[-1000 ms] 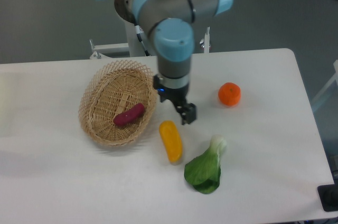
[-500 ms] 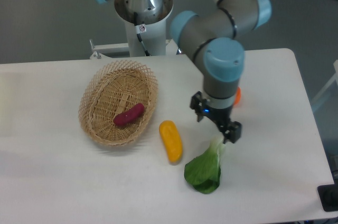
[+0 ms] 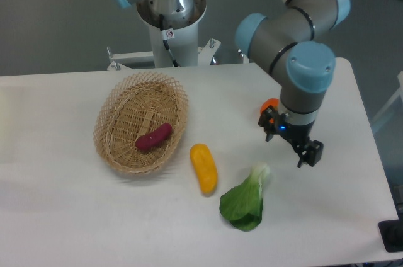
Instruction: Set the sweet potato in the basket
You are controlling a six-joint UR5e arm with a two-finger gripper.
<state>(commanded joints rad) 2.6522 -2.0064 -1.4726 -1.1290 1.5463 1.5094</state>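
The reddish-purple sweet potato lies inside the oval wicker basket on the left half of the table. My gripper hangs over the right side of the table, far from the basket, to the right of the leafy green. Nothing shows between its dark fingers, but how wide they stand is not clear from this view.
A yellow-orange oblong vegetable lies just right of the basket. A green leafy vegetable sits near the front. A round orange fruit is mostly hidden behind my wrist. The robot base stands behind the table.
My arm has swung right, from beside the basket's rim across the table to past the leafy green. The sweet potato stays in the basket.
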